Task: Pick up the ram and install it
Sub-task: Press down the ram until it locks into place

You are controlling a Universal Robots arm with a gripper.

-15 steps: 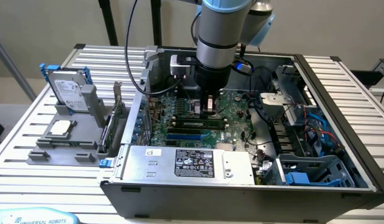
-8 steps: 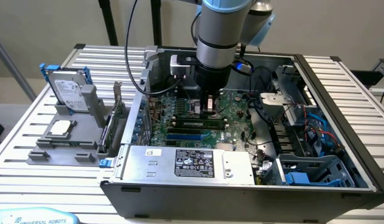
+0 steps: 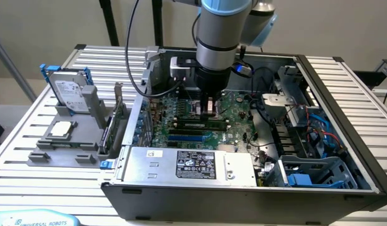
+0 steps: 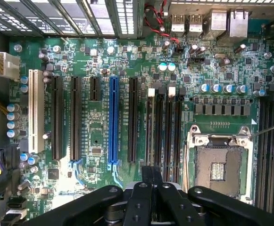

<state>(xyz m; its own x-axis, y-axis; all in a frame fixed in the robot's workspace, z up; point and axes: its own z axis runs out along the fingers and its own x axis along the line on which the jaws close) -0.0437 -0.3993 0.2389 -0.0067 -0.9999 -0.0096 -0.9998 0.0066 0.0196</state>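
Note:
The ram (image 3: 195, 125) is a long, narrow green stick with black chips. It sits along the memory slots on the motherboard (image 3: 181, 110) inside the open computer case. My gripper (image 3: 209, 109) hangs just above the board, a little behind the ram, with its fingers pressed together and nothing between them. In the wrist view the shut gripper (image 4: 151, 172) points down near one end of the black memory slots (image 4: 165, 125), beside the empty processor socket (image 4: 219, 165). From above I cannot make out the ram among those slots.
A grey holder (image 3: 55, 153) on the exterior view's left carries a hard drive (image 3: 71, 94), a silver processor chip (image 3: 61, 129) and a green expansion card (image 3: 108, 127). The power supply (image 3: 187, 165) fills the case's front. Cables and a drive cage (image 3: 313, 172) crowd the right side.

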